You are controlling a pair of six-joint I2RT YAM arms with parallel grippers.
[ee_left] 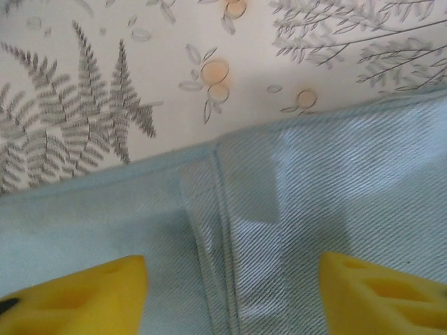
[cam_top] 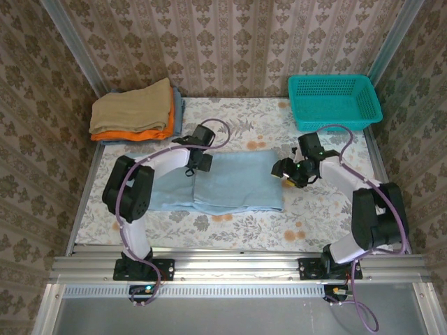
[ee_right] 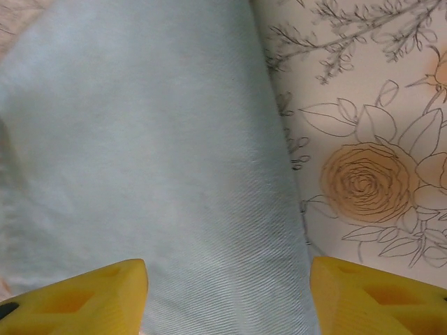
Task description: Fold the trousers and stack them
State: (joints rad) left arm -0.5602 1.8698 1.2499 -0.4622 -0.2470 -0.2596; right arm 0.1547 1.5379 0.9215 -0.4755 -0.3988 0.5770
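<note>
The pale sky-blue trousers (cam_top: 230,183) lie flat, folded into a long band across the middle of the table. My left gripper (cam_top: 198,165) hovers over their far edge, open. In the left wrist view its yellow fingertips (ee_left: 77,296) stand wide apart on either side of a stitched seam in the trousers (ee_left: 223,230), holding nothing. My right gripper (cam_top: 286,172) is at the trousers' right end, also open. In the right wrist view its yellow fingertips (ee_right: 377,296) straddle the cloth's right edge (ee_right: 154,153), with nothing clamped between them.
A teal basket (cam_top: 334,101) stands at the back right. A stack of folded garments, tan (cam_top: 133,106) on orange (cam_top: 140,131), sits at the back left. The floral tablecloth (cam_top: 244,230) is bare in front of the trousers. Walls close in on three sides.
</note>
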